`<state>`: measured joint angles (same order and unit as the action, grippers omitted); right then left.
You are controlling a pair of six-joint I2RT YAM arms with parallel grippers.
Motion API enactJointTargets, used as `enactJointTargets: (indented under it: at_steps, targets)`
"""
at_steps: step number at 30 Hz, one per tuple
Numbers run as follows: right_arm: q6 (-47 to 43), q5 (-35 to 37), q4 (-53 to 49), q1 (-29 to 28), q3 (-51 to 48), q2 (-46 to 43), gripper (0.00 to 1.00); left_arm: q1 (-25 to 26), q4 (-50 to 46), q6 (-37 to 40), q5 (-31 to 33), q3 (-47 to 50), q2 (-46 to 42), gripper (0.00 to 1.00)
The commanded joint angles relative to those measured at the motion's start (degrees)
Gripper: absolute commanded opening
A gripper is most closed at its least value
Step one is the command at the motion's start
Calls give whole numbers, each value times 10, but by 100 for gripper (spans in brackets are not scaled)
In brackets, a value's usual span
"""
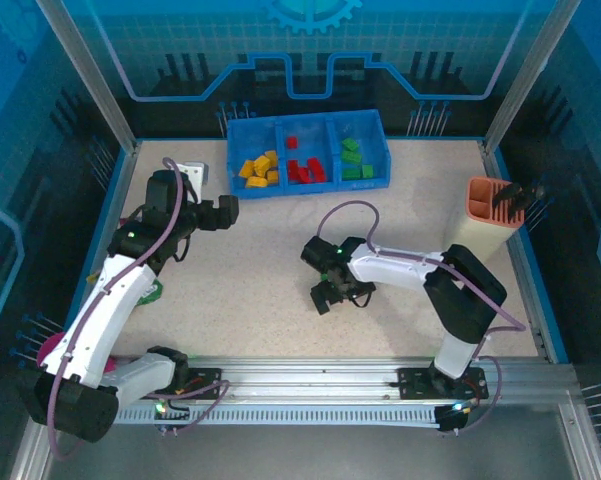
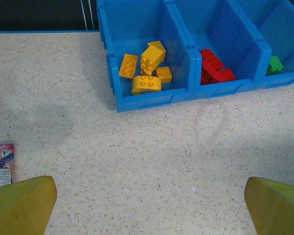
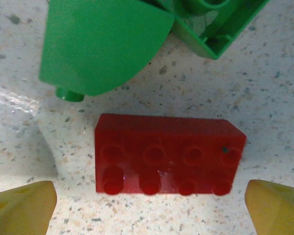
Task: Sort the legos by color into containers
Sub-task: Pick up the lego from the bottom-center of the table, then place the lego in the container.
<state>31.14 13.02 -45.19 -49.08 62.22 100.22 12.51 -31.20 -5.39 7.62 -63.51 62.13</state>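
Meanwhile, the left pincer point(image 2: 147, 210) hung spread wide over the counter point(image 2: 137, 156) near the blue tray point(image 2: 151, 100), its compartments holding yellow legos point(image 2: 147, 68), red legos point(image 2: 213, 68) and green legos point(image 1: 352, 160). The right pincer point(image 3: 147, 210), also spread, flanked a red brick point(image 3: 169, 154) lying beside two green pieces point(image 3: 100, 46).
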Motion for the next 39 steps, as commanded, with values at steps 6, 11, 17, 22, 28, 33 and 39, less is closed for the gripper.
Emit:
enactJointTargets:
  at_steps: [6,11,17,22,28,33,39]
  targets:
    - [-4,-1,26,21,0,17,94,-6,4,14,-12,5,-7,99]
    - [-14,-13,44,37,-7,19,89,-6,3,13,-9,5,-4,99]
    - [-25,-27,45,47,-12,29,67,-6,3,14,-8,4,-2,99]
    - [-28,-39,34,47,-24,32,53,-6,1,16,-7,2,1,99]
    - [-41,-20,-21,49,-17,-15,48,-6,2,19,-3,5,-3,99]
    - [-81,20,-87,72,36,-88,49,-6,2,25,-4,-3,2,99]
    - [-140,45,-92,104,131,-107,50,-8,-2,37,-5,-15,16,99]
